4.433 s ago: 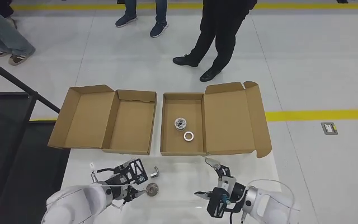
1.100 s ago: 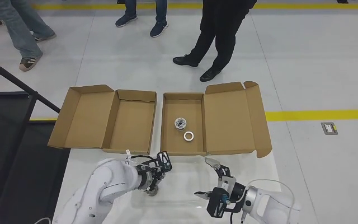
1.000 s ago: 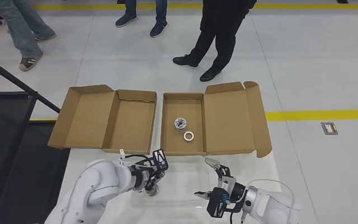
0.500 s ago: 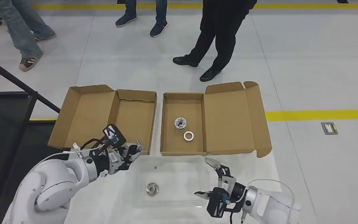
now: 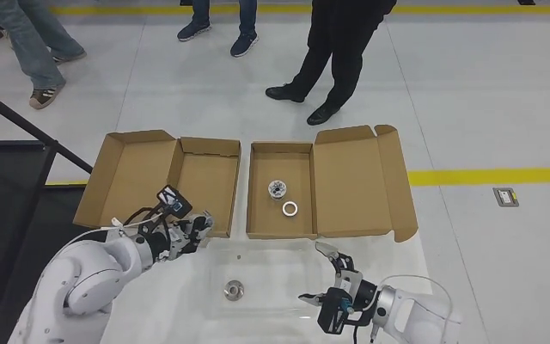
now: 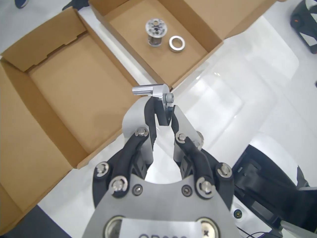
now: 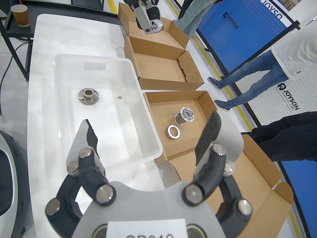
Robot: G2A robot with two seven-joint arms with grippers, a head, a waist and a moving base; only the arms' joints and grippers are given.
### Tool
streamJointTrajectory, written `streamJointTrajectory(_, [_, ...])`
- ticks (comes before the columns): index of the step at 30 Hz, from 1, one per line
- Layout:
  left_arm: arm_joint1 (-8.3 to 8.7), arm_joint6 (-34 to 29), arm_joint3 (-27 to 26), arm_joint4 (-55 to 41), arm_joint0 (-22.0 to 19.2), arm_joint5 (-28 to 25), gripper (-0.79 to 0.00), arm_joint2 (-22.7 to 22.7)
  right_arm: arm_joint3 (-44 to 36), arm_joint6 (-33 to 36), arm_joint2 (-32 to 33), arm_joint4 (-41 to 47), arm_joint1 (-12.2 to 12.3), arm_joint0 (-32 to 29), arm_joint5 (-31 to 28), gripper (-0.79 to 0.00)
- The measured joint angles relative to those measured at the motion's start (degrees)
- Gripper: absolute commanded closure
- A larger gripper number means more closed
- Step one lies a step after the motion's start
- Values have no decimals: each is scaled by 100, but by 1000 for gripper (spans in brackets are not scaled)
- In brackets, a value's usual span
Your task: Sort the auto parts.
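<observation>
My left gripper (image 6: 162,105) is shut on a small metal clamp part (image 6: 158,92) with a pin sticking out. It holds the part above the near edge of the empty left cardboard box (image 5: 202,193), as the top view (image 5: 199,225) also shows. A metal flange (image 5: 232,291) lies in the clear tray (image 5: 258,247). The right cardboard box (image 5: 262,224) holds a cylindrical part (image 5: 277,188) and a ring (image 5: 290,207). My right gripper (image 7: 151,130) hangs open with nothing in it, over the tray's corner nearest the right box.
Both boxes stand on the white table with their lids open outward. A paper cup (image 7: 19,14) stands on a black side table beyond the table's end. People stand on the floor behind the boxes.
The left arm has lifted the clamp part out of the tray and swung it left to the left box's near edge. The flange stays in the tray. The right arm has not moved.
</observation>
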Motion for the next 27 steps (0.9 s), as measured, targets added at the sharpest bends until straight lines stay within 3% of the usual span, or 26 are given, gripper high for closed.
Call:
streamJointTrajectory(4, [-30,82,683,263,-530,184,0,259,0,0,0,0,0,0,0,-785])
streamJointTrajectory(13, [-208,182,2838,497,-2067,107,0,1252,0,0,0,0,0,0,0,-785])
streamJointTrajectory(19, [-464,355,4069,1039,-3063,-3,0,2235,0,0,0,0,0,0,0,-785])
streamJointTrajectory(27, [-839,898,5067,1960,-3791,257,0,3290,0,0,0,0,0,0,0,-785])
